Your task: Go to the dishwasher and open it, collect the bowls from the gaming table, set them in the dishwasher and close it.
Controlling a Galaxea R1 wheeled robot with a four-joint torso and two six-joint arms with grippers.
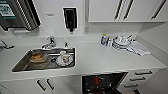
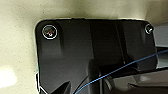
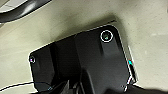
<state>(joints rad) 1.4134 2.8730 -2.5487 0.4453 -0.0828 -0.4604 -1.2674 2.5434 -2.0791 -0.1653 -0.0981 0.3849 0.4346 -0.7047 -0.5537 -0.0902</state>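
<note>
Head view, dishwasher (image 1: 103,83) open below counter (image 1: 100,60), sink (image 1: 21,65) beside

Left wrist view. The robot's own dark mounting plate (image 2: 82,55) occupies the centre, with a round fitting (image 2: 49,31) at one corner and a smaller one (image 2: 149,29) at the opposite corner. A thin blue cable (image 2: 125,66) runs diagonally across the plate's face. Around the plate lies a pale beige floor (image 2: 17,45), blurred, carrying one brighter patch of light (image 2: 6,78). Fingers cannot be made out here.
</note>
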